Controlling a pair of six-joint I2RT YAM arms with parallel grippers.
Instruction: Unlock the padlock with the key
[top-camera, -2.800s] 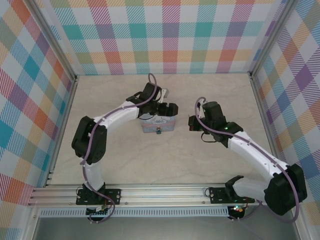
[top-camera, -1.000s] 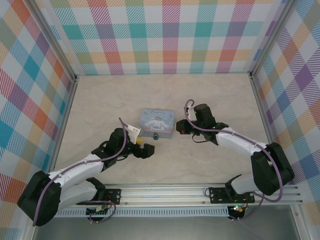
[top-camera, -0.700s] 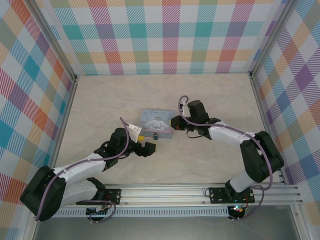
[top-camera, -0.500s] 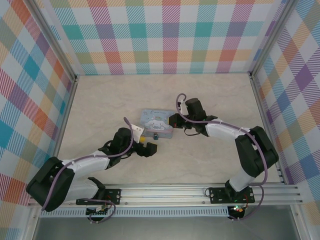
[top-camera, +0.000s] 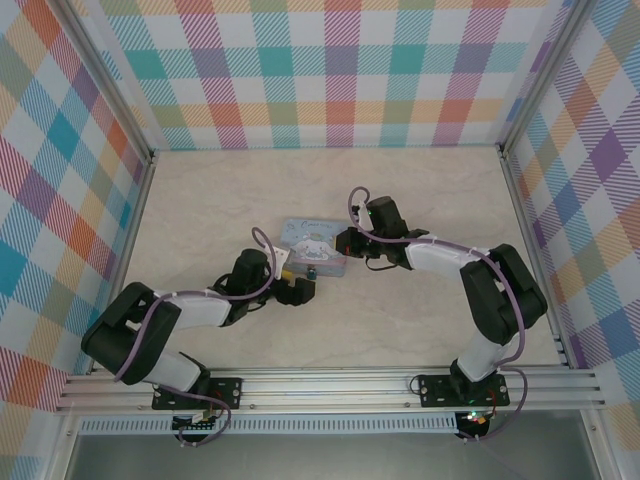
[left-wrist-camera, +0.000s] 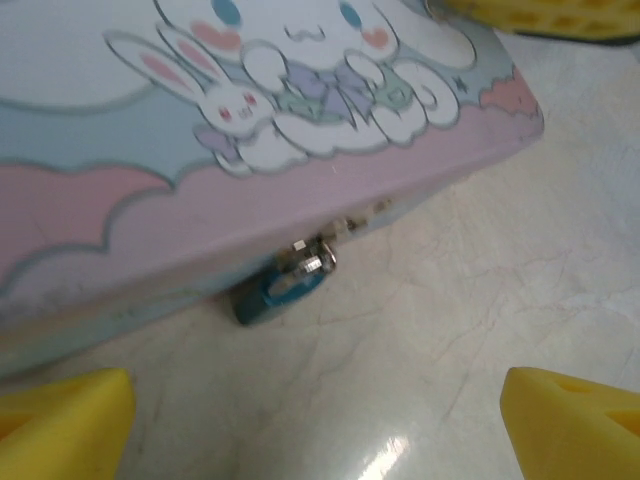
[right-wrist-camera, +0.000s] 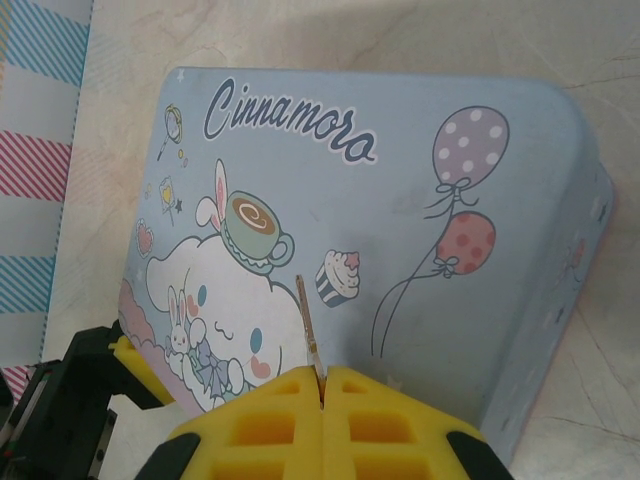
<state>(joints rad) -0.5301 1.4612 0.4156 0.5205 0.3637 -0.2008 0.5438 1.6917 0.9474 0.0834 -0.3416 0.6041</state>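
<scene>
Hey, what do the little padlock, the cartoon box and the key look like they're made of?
The padlock looks like metal: glossy blue body, bright silvery shackle with glints. The box is probably printed tin, smooth with a soft sheen and rounded edges, though coated card can't be ruled out. The key is a thin, dull brownish metal sliver, too small to judge further.

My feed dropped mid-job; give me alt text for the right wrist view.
A thin key sticks out from between the shut yellow jaws at the bottom edge, pointing across the printed lid of a pale blue cartoon tin. The left arm's yellow-padded jaws show at the tin's lower-left corner.
</scene>
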